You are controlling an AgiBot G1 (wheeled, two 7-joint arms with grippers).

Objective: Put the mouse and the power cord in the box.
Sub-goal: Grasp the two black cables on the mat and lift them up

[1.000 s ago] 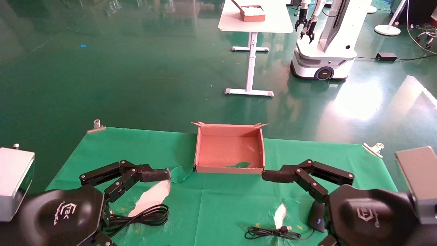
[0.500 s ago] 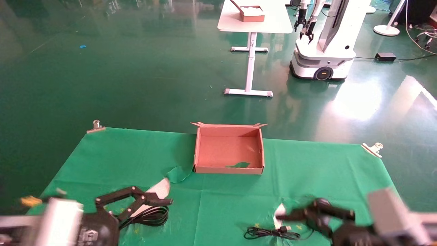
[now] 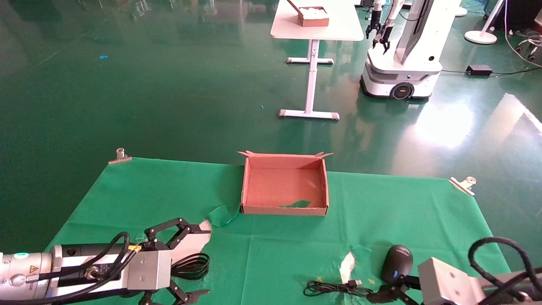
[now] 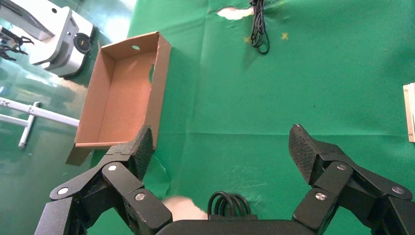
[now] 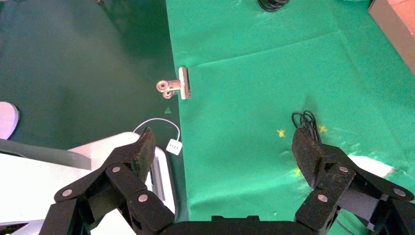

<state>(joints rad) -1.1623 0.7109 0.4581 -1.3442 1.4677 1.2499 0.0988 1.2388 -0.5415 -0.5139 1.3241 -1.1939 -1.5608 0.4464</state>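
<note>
Taking the box [image 3: 284,185] as landmark: it is shallow brown corrugated cardboard, rectangular, with low walls and small corner flaps, sitting on a wrinkled green cloth [image 3: 144,186] with nothing but bare card showing inside.

Well to the box's left and nearer the robot lies the power cord [image 3: 190,267], thick glossy black cable wound into long loops beside a torn white patch in the cloth. The left gripper [image 3: 186,259] reaches in low and angled downward over those loops, its ribbed black fingers [image 4: 143,148] spread wide, gripping nothing. A small yellow warning triangle shows on the silver arm; its wording cannot be read.

To the box's right and nearer the robot rests the mouse [image 3: 397,262], a smooth rounded black shell with a tiny blue mark, its thin cable [image 3: 336,289] coiled alongside. The right gripper [image 5: 222,149] sits low just beside the mouse, jaws wide apart, empty.
</note>
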